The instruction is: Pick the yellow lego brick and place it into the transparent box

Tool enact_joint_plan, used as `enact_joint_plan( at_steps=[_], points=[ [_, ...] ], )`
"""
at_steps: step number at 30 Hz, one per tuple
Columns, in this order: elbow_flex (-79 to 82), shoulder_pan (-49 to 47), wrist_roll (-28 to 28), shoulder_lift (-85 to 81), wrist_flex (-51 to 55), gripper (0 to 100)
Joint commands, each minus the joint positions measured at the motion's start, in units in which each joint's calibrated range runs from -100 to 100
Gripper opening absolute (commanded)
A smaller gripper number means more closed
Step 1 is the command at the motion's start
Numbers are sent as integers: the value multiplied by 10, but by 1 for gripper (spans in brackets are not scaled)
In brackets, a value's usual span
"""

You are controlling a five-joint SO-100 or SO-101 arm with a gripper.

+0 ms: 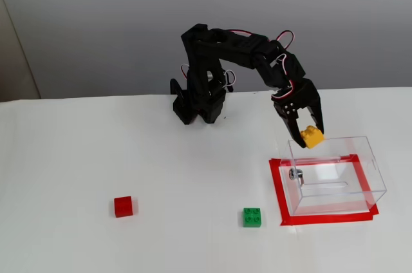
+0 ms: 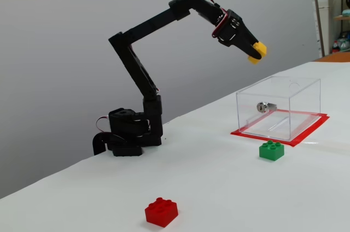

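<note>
The yellow lego brick (image 1: 313,137) (image 2: 258,51) hangs in the air, pinched between the fingers of my black gripper (image 1: 309,132) (image 2: 254,53). In the front fixed view the brick sits just over the back left rim of the transparent box (image 1: 335,173). From the side fixed view it is well above the transparent box (image 2: 279,106), near its back edge. The box stands on a red tape rectangle (image 1: 278,192) and has a small metal fitting (image 1: 295,174) on its left wall. Nothing lies inside the box.
A green brick (image 1: 252,217) (image 2: 272,150) rests on the white table just in front of the box's left corner. A red brick (image 1: 123,206) (image 2: 161,211) lies far to the left. The arm's base (image 1: 196,105) stands at the back of the table by the grey wall.
</note>
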Motion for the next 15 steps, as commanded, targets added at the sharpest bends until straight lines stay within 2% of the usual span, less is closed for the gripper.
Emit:
enact_joint_plan(
  at_steps=[1, 15],
  points=[
    [-80, -18, 2, 54, -11, 9],
    [-108, -42, 1, 141, -11, 10]
  ],
)
